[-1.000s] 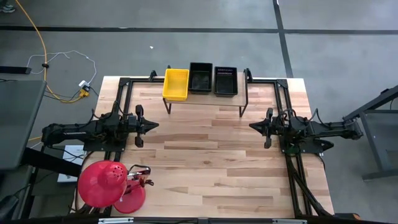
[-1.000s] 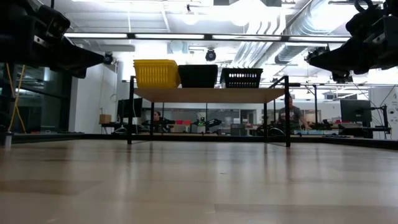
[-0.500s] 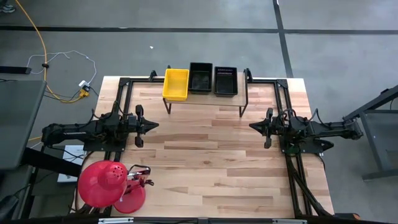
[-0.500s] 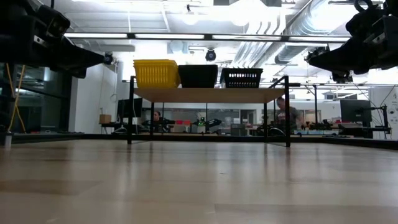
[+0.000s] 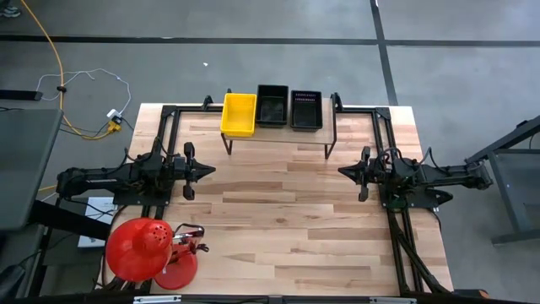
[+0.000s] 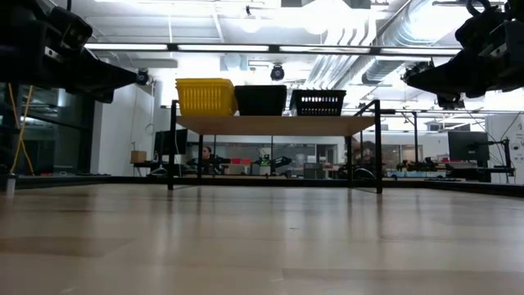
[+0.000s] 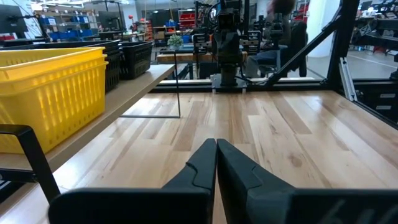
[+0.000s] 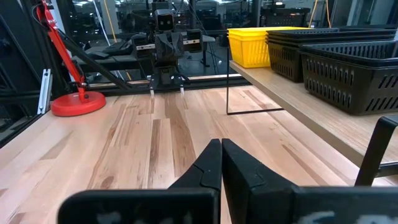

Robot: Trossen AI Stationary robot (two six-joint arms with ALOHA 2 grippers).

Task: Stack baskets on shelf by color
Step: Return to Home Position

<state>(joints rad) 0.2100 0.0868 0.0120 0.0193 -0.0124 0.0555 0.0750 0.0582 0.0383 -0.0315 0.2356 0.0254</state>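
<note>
Starting at the left: the red dome-shaped object (image 5: pixel 135 247) sits at the near left corner of the table (image 5: pixel 278 219), out of play. Beyond it, the left gripper (image 5: pixel 211 170) is pulled back on its own side, closed and holding nothing. The left wrist view shows its two tips meeting over bare wood.

Across to the shelf (image 5: pixel 278 135) at the far edge: yellow baskets (image 5: pixel 239 114) take its left end, with doubled rims in the left wrist view, so that's a stack. Beside them, black baskets (image 5: pixel 272 105) fill the middle and the right end, and the three lots sit side by side along the board. There's no basket on the table itself. Over on the right, the right gripper (image 5: pixel 342 171) mirrors its partner: drawn back, shut tight, empty.

By my reading the sorting is finished and this is the return to rest; both arms already look parked. The next move calls for very little. They can hold position or settle the last bit into home, staying clear of the shelf legs.

Against the frames from a second and half a second ago, arms, baskets and shelf sit exactly as they did. Only a person (image 6: pixel 360 152) in the room behind the shelf has drifted leftward in the low view.
</note>
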